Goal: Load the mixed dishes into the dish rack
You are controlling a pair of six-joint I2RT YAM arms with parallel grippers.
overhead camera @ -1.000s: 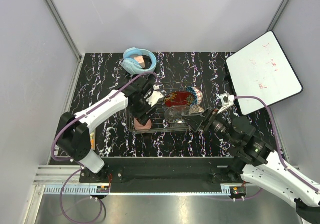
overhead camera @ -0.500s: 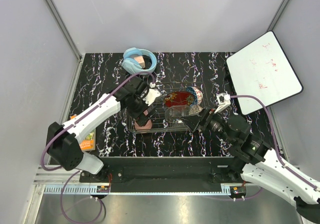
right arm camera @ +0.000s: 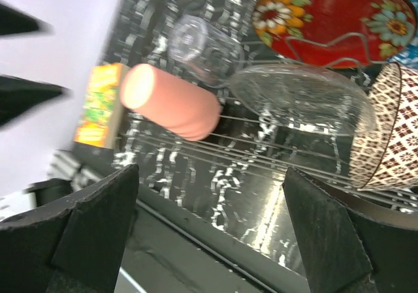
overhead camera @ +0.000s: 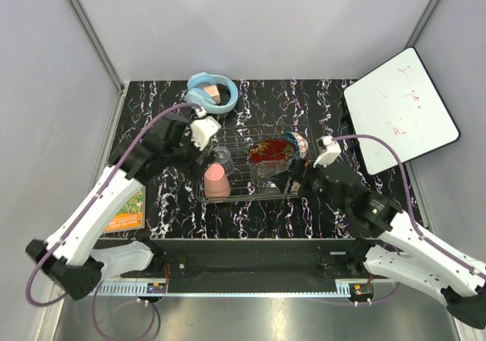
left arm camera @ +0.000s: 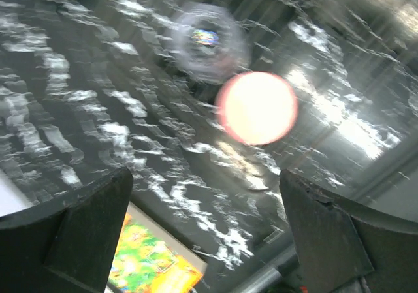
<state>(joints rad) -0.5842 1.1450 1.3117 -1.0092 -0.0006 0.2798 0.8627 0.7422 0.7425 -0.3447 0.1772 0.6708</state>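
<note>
Rectangular thin silver wire dish rack [overhead camera: 243,197] in the middle of the black marbled table [overhead camera: 152,105], long axis running left to right. In its left part, pink plastic cup [overhead camera: 216,180] standing mouth down, closed base pointing up. Just behind it, clear tumbler [overhead camera: 222,157], also upright as far as can be seen. In the right part, red floral plate [overhead camera: 271,150] set on edge, painted face toward the near side. Blue patterned bowl [overhead camera: 298,142] just beside the plate on the right, clear glass bowl [overhead camera: 266,175] leaning in front. At the right end, beige lattice-patterned bowl [right arm camera: 388,133] tipped on its side.

Left gripper [left arm camera: 204,182] above the table left of the rack, fingers spread wide, holding nothing. Right gripper [right arm camera: 210,175] near the rack's right front corner, fingers wide too, empty.

Farther out: light-blue headphones [overhead camera: 211,92] behind the rack, white board [overhead camera: 400,113] at the far right, colourful card [overhead camera: 124,212] at the left edge.
</note>
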